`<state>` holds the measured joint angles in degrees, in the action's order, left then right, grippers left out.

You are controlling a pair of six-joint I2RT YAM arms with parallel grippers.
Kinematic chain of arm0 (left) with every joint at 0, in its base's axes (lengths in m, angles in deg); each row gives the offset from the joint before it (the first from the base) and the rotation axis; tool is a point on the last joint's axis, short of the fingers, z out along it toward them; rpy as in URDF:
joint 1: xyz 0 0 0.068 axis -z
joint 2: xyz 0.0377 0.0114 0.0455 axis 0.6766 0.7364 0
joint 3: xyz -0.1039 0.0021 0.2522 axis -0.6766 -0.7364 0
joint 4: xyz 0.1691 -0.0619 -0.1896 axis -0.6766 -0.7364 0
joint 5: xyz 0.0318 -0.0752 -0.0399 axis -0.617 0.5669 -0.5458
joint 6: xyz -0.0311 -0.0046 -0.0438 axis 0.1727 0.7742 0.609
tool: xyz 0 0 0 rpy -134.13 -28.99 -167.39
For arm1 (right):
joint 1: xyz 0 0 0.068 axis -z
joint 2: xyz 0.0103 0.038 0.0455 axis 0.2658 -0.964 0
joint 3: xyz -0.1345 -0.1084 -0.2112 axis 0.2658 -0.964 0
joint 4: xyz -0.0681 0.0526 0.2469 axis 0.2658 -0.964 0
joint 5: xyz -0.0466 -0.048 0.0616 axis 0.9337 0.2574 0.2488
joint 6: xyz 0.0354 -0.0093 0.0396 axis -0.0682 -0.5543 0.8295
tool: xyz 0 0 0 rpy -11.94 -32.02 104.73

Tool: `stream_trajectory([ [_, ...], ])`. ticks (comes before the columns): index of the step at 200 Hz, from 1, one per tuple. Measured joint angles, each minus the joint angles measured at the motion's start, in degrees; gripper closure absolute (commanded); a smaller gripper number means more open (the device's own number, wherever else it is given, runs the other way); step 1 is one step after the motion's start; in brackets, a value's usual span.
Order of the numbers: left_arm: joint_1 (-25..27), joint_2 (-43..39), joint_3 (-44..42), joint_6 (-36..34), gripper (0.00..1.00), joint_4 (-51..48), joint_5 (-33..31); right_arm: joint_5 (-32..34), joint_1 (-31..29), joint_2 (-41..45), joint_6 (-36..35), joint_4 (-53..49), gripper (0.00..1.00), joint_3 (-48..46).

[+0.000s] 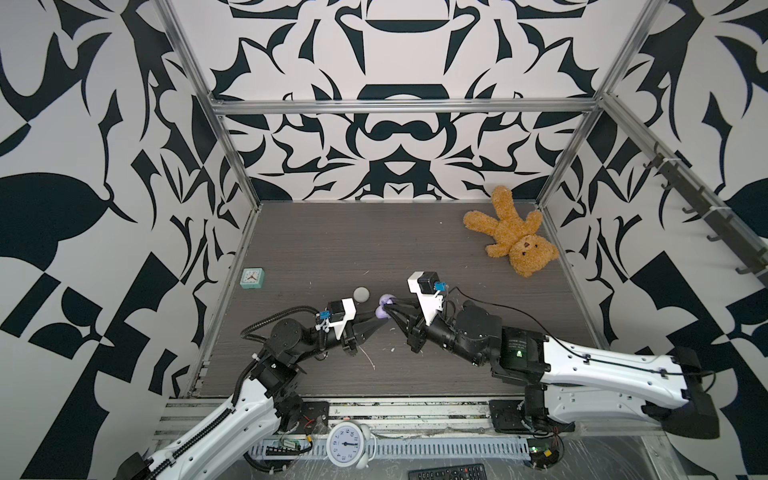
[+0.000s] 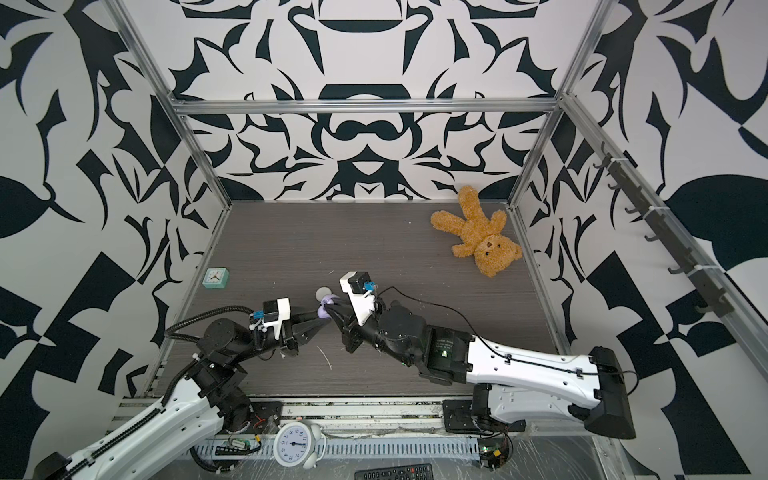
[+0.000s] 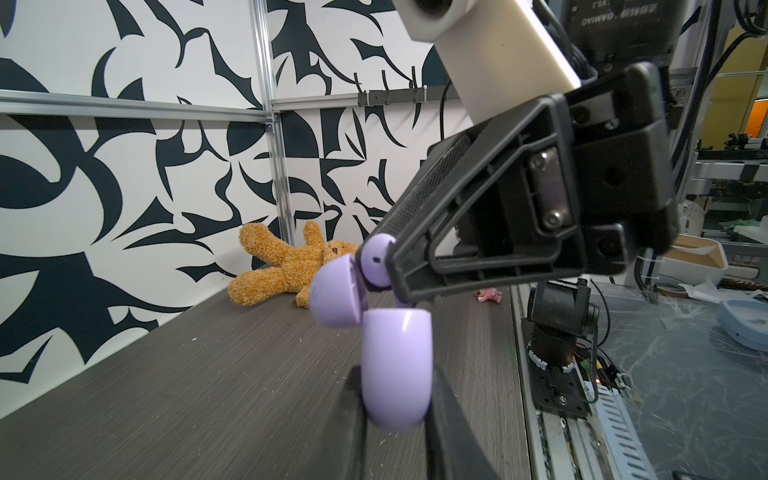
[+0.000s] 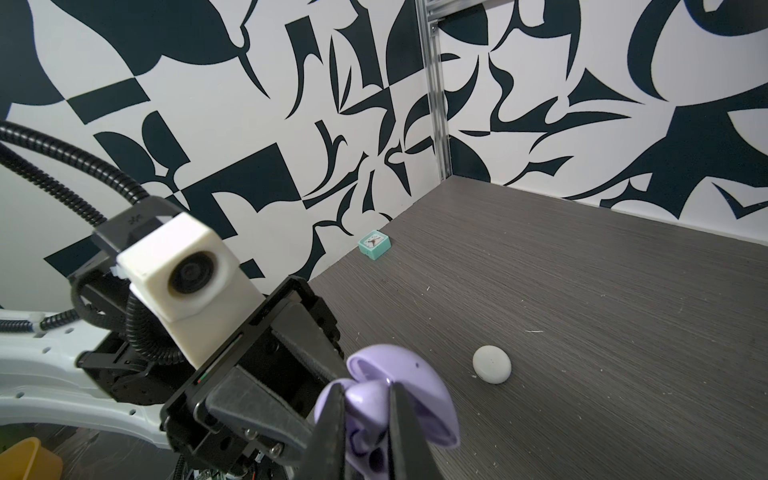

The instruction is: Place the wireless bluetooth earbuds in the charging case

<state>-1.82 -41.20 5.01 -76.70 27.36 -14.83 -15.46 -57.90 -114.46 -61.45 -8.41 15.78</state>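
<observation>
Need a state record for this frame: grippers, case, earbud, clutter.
left gripper: shut on purple charging case, gripped at its base
case lid: hinged open
right gripper: shut on purple earbud
earbud position: at the case opening, beside the lid; not seated
white round case: lying on the table, looks closed, apart from both grippers
clutter: teddy bear in far right corner; teal clock near left wall
other earbuds: none made out

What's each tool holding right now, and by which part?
Left tool grips the purple charging case by the sides of its base, lid open. Right tool pinches a purple earbud just behind its rounded head, over the case.
</observation>
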Motion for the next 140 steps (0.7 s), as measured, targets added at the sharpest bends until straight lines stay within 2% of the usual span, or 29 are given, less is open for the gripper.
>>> stream_trajectory([
  [65, -0.15, -0.46, 0.00, -0.04, 1.00, -0.20, -0.09, 0.02, -0.02, 0.00, 0.26, 0.13, 0.89, 0.00],
  [140, -0.31, -0.57, -0.02, -0.24, 1.00, -0.22, -0.13, 0.15, -0.02, -0.48, 0.52, 0.15, 0.77, 0.28],
])
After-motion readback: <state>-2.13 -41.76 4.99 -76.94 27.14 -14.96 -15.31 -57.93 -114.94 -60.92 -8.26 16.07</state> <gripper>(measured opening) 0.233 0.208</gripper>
